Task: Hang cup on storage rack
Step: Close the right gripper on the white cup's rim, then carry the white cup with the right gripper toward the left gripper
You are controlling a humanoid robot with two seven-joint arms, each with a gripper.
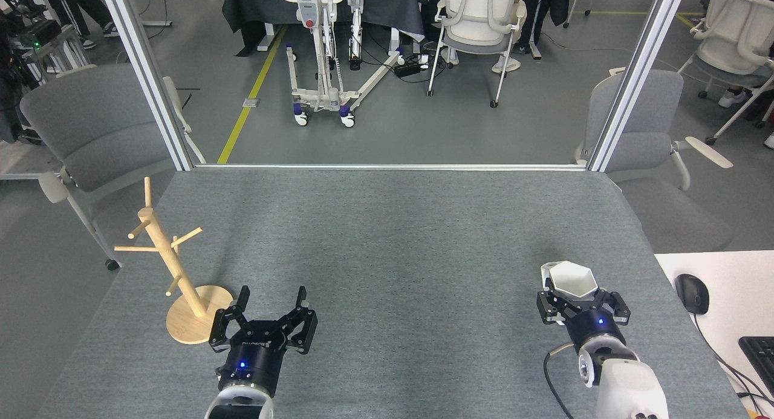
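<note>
The white faceted cup [571, 279] sits at the right side of the grey table, its hexagonal rim tipped toward me. My right gripper [573, 289] is shut on the cup from the near side, its black fingers hugging the lower walls. The handle shows only as a small bump at the cup's left edge. The wooden storage rack [164, 251] stands on its round base [187, 322] at the near left, all pegs bare. Just right of that base, my left gripper [272, 296] hangs high over the table, open and holding nothing.
A white desk [731, 280] with a black mouse [691, 293] and a keyboard [759, 354] adjoins the table's right edge. Grey chairs [91, 129] flank the far corners, behind aluminium frame posts [151, 80].
</note>
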